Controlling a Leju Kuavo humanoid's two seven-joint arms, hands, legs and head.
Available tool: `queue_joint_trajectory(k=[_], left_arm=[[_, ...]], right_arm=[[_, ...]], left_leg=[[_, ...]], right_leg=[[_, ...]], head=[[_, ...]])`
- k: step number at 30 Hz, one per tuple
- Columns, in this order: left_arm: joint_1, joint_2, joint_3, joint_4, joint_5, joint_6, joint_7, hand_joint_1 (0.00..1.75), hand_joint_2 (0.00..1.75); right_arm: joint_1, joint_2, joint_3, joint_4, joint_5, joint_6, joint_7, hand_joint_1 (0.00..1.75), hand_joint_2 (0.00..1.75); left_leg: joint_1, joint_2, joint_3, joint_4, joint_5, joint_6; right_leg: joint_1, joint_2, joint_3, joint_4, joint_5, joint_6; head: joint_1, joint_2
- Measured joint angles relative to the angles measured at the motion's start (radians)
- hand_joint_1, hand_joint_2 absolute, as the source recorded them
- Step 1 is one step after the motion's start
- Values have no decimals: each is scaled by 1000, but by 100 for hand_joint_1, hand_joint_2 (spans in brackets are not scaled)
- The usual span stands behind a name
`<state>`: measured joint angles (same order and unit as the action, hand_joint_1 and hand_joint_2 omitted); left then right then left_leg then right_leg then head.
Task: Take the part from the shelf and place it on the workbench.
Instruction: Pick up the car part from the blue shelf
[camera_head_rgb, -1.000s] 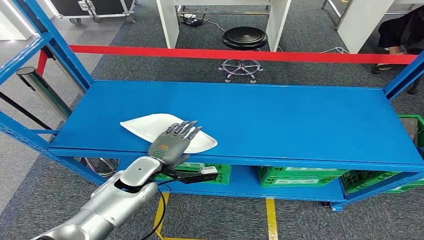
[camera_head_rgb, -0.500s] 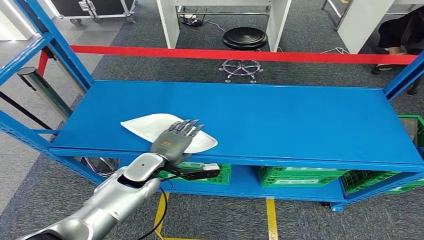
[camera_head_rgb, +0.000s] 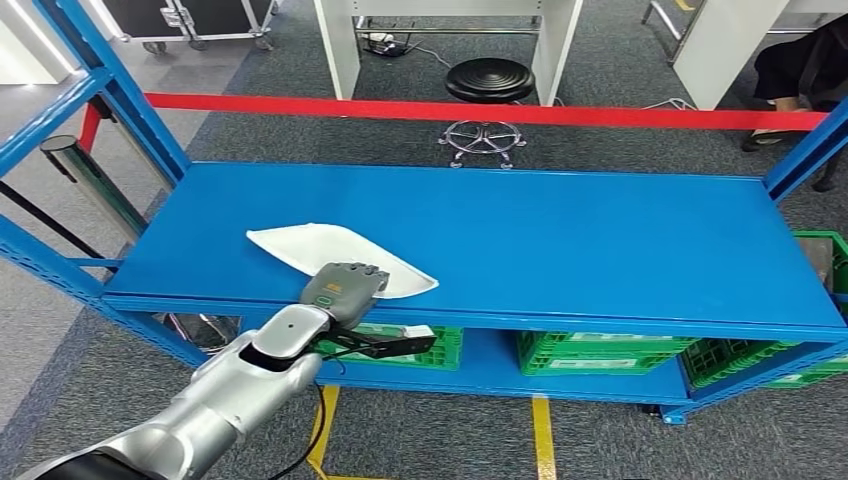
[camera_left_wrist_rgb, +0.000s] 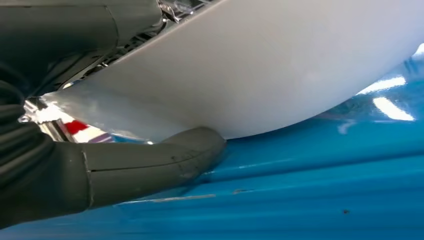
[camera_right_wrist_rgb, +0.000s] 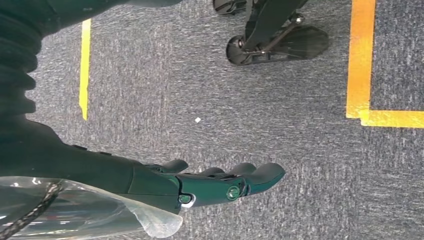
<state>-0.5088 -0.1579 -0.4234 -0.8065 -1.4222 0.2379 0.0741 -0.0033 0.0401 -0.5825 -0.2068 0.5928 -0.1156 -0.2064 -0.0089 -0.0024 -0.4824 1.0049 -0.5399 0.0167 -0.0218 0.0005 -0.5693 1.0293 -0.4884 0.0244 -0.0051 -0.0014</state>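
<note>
A flat white part (camera_head_rgb: 320, 248) lies on the blue shelf (camera_head_rgb: 600, 240), near its front left edge. My left hand (camera_head_rgb: 345, 285) reaches in from below and grips the part's near edge, fingers curled over the top. The left wrist view shows the thick grey thumb (camera_left_wrist_rgb: 150, 165) tucked under the white part (camera_left_wrist_rgb: 280, 65), against the blue shelf surface (camera_left_wrist_rgb: 325, 190). My right hand (camera_right_wrist_rgb: 220, 185) hangs over grey carpet with its fingers stretched out and nothing in it.
Green crates (camera_head_rgb: 600, 350) sit on the lower shelf level. Blue uprights (camera_head_rgb: 110, 90) frame the left end. Red tape (camera_head_rgb: 480, 110) runs behind the shelf, with a black stool (camera_head_rgb: 490, 78) beyond it. A person (camera_head_rgb: 805, 55) sits at the far right.
The left hand's fingers, which lay flat and spread over the white part, have curled down onto its near edge. The part stays on the shelf.
</note>
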Motion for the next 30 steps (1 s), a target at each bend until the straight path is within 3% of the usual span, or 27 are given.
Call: queue_joint_trajectory(k=[18,24,30], left_arm=[[6,1,12,-6,16,86,-42,175,175],[59,0,33,-88,110,143,-129,175,175],[166,-2,37,-267,249,136,-240,175,175]], right_arm=[[1,0,-24,0,20,1,-1,0,175],[1,0,-43,0,22,-2,-5,0,175],[4,0,-66,0,21,-12,-12,0,175]], left_leg=[[0,0,-1,0,-1,0],[0,0,-2,0,-1,1],[0,0,-4,0,-2,1]], right_leg=[[0,0,-3,0,-1,0],[0,0,-4,0,-1,0],[0,0,-5,0,-1,1]], head=[[0,0],[0,0],[0,0]])
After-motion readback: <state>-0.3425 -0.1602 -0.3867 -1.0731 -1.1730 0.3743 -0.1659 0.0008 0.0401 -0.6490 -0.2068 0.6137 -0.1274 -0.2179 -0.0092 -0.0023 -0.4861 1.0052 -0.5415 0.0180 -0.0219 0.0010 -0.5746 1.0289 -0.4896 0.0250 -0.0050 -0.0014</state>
